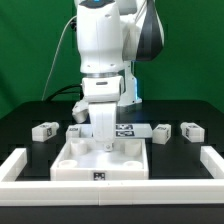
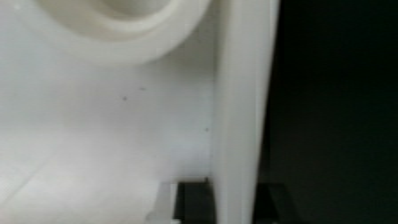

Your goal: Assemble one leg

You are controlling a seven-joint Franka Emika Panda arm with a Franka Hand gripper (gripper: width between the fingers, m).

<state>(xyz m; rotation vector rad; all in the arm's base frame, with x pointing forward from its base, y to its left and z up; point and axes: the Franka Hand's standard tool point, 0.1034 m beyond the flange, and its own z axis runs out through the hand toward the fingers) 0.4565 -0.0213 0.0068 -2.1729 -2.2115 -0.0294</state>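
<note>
The large flat white piece with round recesses (image 1: 100, 160) lies in the middle of the table. My gripper (image 1: 103, 138) stands straight down over its far edge. In the wrist view one edge wall of this piece (image 2: 240, 100) runs between my two dark fingertips (image 2: 192, 205), and my gripper (image 2: 237, 206) looks shut on that edge. A round recess (image 2: 125, 20) shows close by. Several small white legs with tags lie in a row behind the piece: two on the exterior view's left (image 1: 42, 129) (image 1: 77, 131) and two on its right (image 1: 162, 132) (image 1: 190, 130).
A low white wall borders the work area on the left (image 1: 15, 165), the right (image 1: 212, 165) and the front (image 1: 100, 190). A tagged white board (image 1: 126, 128) lies behind my gripper. The robot base stands at the back.
</note>
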